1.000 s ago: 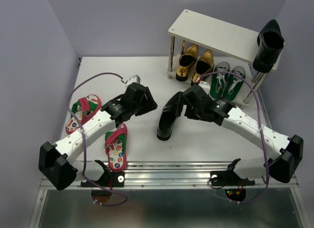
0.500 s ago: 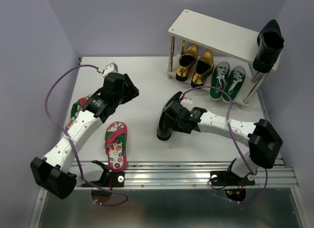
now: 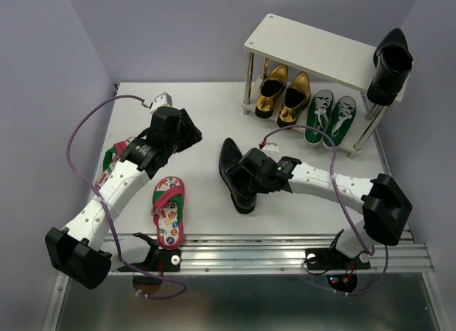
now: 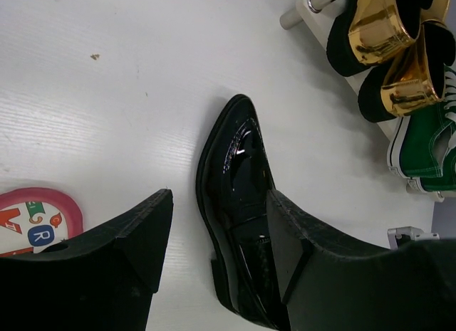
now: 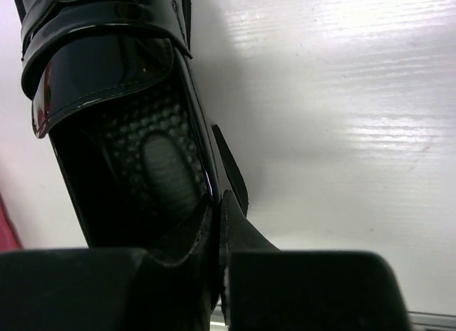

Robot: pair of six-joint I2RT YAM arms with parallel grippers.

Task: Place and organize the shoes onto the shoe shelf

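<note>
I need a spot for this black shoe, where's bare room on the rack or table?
Top board is bare from its left end to the black loafer at its right end. Underneath is crowded: gold loafers and green sneakers fill it. Table is bare left of the shelf legs.

A glossy black pointed loafer (image 3: 235, 176) lies near the middle of the white surface (image 3: 206, 124). Its insole (image 5: 167, 167) is black with a raised dot pattern and a grey oval patch. A second glossy black loafer (image 3: 390, 66) sits on the pale cream top board of the metal-legged shoe shelf (image 3: 313, 50). Under that board are two shiny gold loafers (image 3: 283, 91) with black heels and two green canvas sneakers (image 3: 330, 117) with white laces and white soles. Near the surface's left edge, two red-pink rubber flip-flops (image 3: 169, 211) show white footbeds dotted in many colours. Purple cables (image 3: 117, 97) loop over the white, black-jointed arms (image 3: 117, 185).
</note>
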